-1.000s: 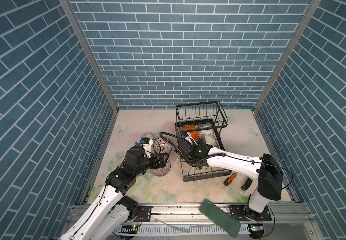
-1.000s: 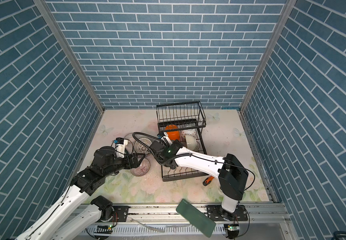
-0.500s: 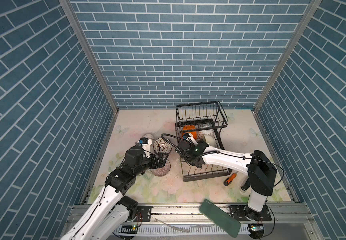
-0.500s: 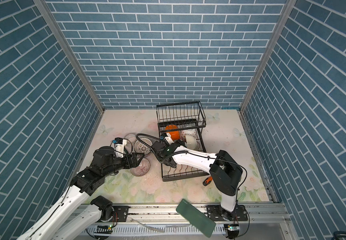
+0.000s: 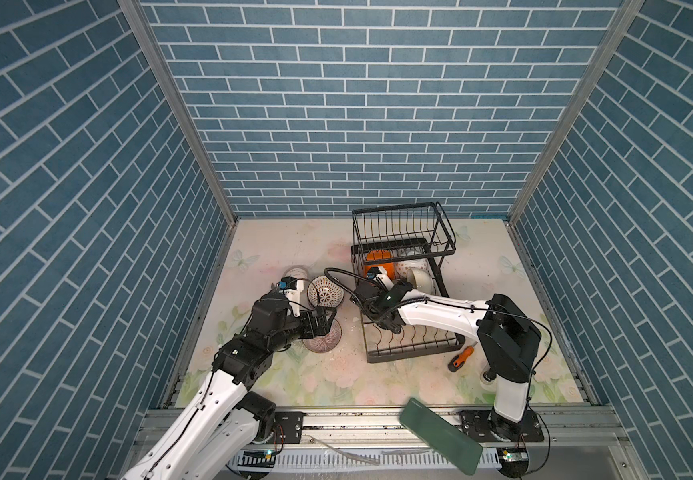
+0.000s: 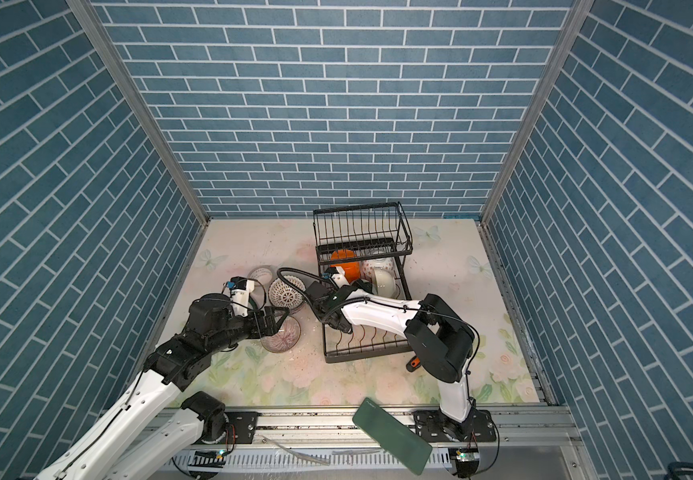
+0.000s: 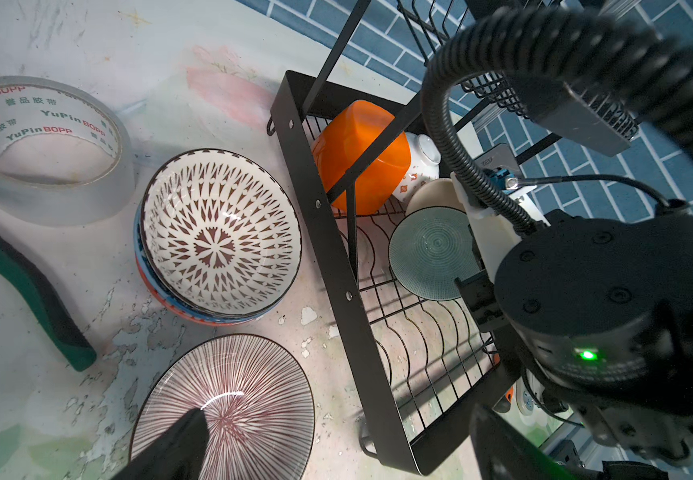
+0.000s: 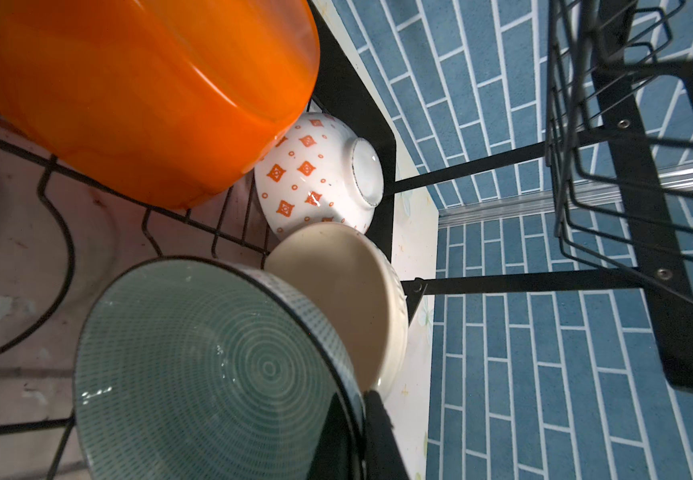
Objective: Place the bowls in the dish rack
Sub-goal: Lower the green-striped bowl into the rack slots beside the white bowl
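The green bowl (image 8: 212,365) stands on edge in the lower tier of the dish rack (image 7: 332,249), just beside the cream bowl (image 8: 336,299), with the diamond-patterned bowl (image 8: 307,178) and the orange bowl (image 8: 137,91) beyond. My right fingers (image 8: 378,432) are pinched tight on its rim, so I judge this the placing step. Next I need to settle it between dividers, let go, and back out without knocking the cream bowl.

My left fingers (image 7: 178,444) are spread wide and empty above the striped bowl (image 7: 245,395) on the counter (image 7: 87,41), ready to take it next.

The right wrist view shows the rim pinch; in both top views my arm hides that bowl. The left wrist view alone shows the black-and-white bowl (image 7: 216,237) topping a stack, beside the tape roll (image 7: 45,153).
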Controlling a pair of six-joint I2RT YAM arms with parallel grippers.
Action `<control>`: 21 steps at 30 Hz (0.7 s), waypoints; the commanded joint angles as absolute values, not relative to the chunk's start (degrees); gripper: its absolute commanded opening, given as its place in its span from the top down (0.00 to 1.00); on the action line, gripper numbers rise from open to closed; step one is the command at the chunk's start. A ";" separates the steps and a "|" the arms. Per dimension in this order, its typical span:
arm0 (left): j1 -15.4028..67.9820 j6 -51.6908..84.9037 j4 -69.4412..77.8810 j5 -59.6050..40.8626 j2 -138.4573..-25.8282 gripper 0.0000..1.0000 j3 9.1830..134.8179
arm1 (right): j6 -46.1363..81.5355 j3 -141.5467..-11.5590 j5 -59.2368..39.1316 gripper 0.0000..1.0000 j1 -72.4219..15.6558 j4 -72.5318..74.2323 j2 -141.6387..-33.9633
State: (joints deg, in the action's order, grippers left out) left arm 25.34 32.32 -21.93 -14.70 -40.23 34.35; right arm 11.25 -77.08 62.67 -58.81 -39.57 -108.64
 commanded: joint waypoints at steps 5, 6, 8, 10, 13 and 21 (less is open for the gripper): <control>24.57 31.89 -20.59 -15.52 -40.43 0.00 33.10 | 9.72 -79.78 68.11 1.00 -57.35 -39.11 -110.19; 24.46 31.85 -20.50 -15.61 -40.51 0.00 33.05 | 9.52 -79.97 68.24 1.00 -57.17 -39.11 -110.45; 24.43 31.88 -20.22 -15.72 -40.60 0.00 32.79 | 9.49 -80.41 68.73 1.00 -56.87 -39.20 -111.12; 24.19 31.98 -19.77 -15.84 -40.75 0.00 32.60 | 9.79 -81.01 69.24 1.00 -56.63 -39.37 -111.74; 24.03 32.25 -18.95 -16.33 -41.29 0.00 32.34 | 10.01 -81.77 70.43 1.00 -56.28 -39.36 -112.91; 23.67 32.26 -18.78 -17.12 -41.92 0.00 32.08 | 9.94 -82.60 71.53 1.00 -55.28 -37.68 -114.76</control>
